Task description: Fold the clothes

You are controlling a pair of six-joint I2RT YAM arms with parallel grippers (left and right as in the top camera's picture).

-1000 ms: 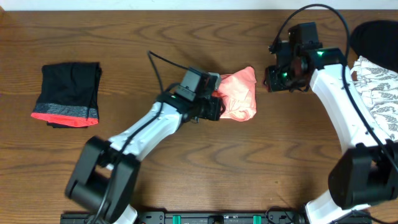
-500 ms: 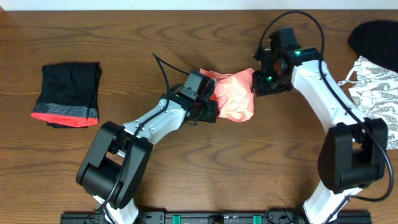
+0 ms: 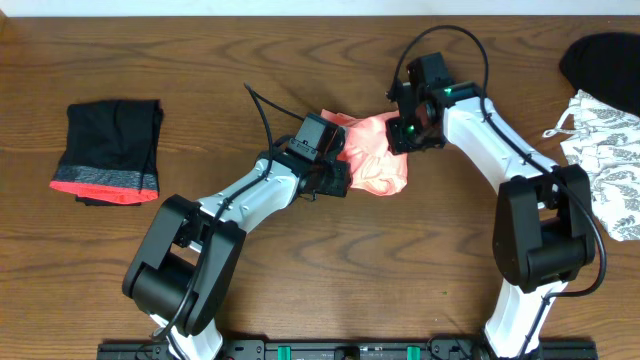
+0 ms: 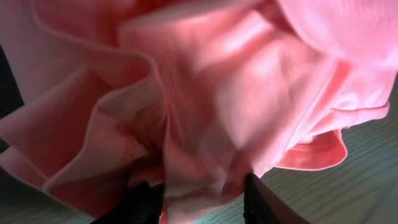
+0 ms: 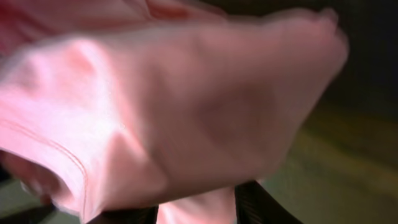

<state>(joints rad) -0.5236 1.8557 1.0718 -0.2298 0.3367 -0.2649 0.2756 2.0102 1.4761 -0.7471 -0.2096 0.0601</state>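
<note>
Bunching in smooth folds, salmon-pink garment (image 3: 382,162) sits clamped in left pincer (image 4: 194,198); right pincer (image 5: 194,210) touches it, grip unclear.

I see a dark brown wooden table with swirling grain (image 3: 420,270), evenly lit, on every side of the left pincer (image 3: 345,182) and right pincer (image 3: 400,135); well beyond the right one a thin pale strip (image 3: 300,6) borders it, well in front of the left one a black rail (image 3: 340,350) with green clips (image 3: 283,351)
</note>
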